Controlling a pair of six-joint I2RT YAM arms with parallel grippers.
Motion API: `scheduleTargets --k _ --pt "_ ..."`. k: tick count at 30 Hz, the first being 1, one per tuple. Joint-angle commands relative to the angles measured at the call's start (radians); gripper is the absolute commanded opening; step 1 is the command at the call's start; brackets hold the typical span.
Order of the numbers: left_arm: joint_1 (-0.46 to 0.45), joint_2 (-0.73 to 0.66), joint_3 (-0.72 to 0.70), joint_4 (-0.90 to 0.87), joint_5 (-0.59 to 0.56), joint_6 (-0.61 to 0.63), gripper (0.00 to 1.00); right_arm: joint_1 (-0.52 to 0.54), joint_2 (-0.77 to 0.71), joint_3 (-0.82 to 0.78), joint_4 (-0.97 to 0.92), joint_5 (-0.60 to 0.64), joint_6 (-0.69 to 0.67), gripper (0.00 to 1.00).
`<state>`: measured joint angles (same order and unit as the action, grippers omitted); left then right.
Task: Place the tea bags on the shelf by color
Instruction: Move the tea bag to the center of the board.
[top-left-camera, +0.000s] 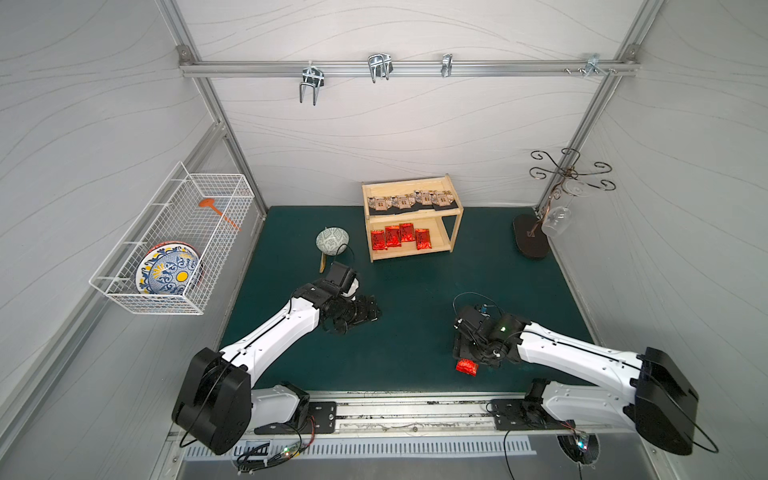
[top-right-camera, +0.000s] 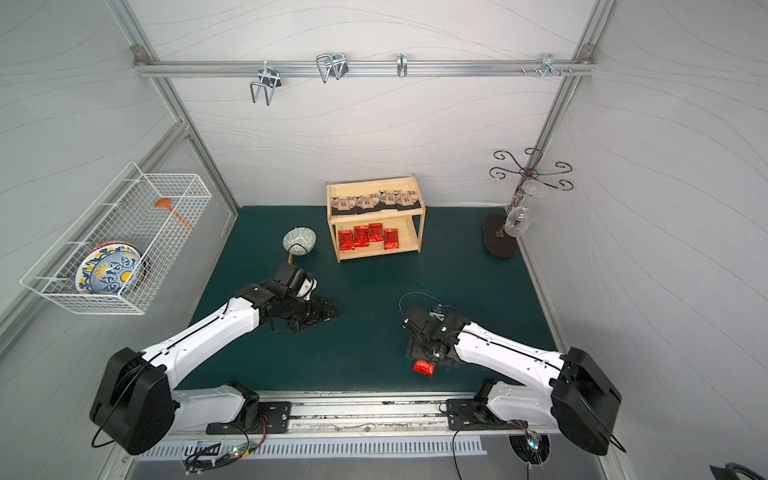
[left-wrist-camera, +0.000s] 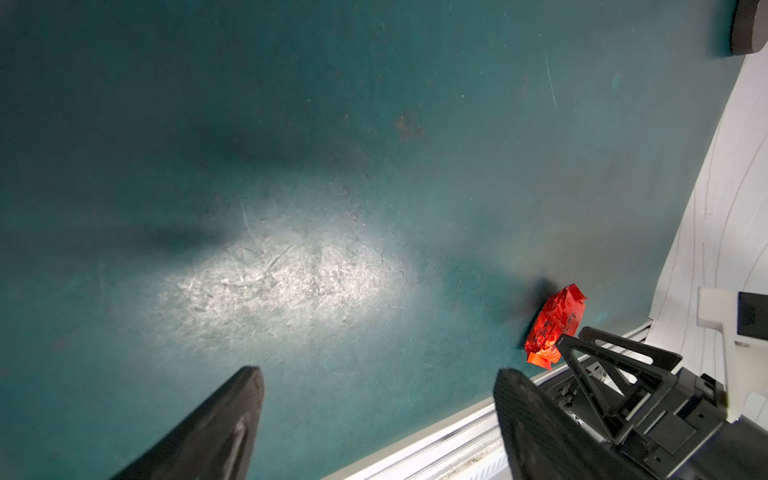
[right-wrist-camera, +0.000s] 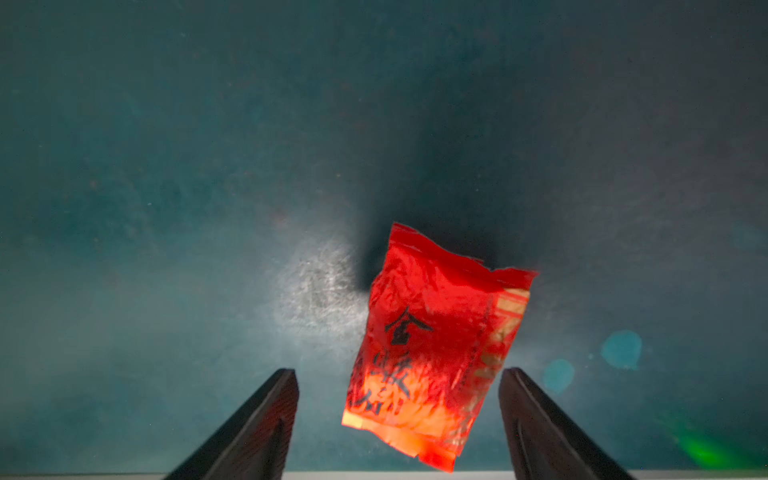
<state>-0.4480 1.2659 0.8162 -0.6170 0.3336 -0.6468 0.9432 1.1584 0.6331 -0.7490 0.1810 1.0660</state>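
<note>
The wooden shelf (top-left-camera: 411, 254) (top-right-camera: 380, 254) stands at the back of the green mat. Its upper tier holds several beige-brown tea bags (top-left-camera: 409, 201) (top-right-camera: 374, 200) in a row. Several red tea bags (top-left-camera: 399, 237) (top-right-camera: 368, 237) lie on its lower tier. One crumpled red tea bag (top-left-camera: 466, 367) (top-right-camera: 423, 368) (left-wrist-camera: 555, 324) (right-wrist-camera: 432, 345) lies loose on the mat near the front edge. My right gripper (top-left-camera: 463, 353) (right-wrist-camera: 399, 372) hangs open over it, a finger on each side, neither touching it. My left gripper (top-left-camera: 370, 311) (left-wrist-camera: 380, 374) is open and holds nothing, above bare mat left of centre.
A patterned bowl (top-left-camera: 332, 240) rests left of the shelf. A white wire basket (top-left-camera: 174, 241) with a painted plate hangs on the left wall. A dark metal rack (top-left-camera: 536, 237) with hanging glasses stands back right. A metal rail (top-left-camera: 415, 409) borders the mat's front.
</note>
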Motion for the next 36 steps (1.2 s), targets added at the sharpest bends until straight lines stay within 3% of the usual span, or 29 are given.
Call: scheduleTargets --k 1,12,18,28,36 --pt "-0.004 0.006 0.023 0.015 -0.011 0.008 0.93 -0.014 -0.013 -0.042 -0.002 -0.003 0.023 0.81" --pt "0.000 -0.017 0.034 0.055 -0.013 -0.016 0.93 -0.058 -0.082 -0.147 0.055 -0.007 -0.006 0.78" --pt "0.009 -0.011 0.046 0.071 0.002 -0.041 0.92 -0.063 -0.082 -0.141 0.095 0.022 -0.055 0.70" --pt "0.023 -0.025 0.053 0.076 0.010 -0.069 0.90 -0.030 0.145 0.002 0.215 0.021 -0.248 0.64" --pt "0.064 -0.060 0.005 0.066 -0.006 -0.065 0.90 -0.017 0.338 0.141 0.389 -0.009 -0.553 0.62"
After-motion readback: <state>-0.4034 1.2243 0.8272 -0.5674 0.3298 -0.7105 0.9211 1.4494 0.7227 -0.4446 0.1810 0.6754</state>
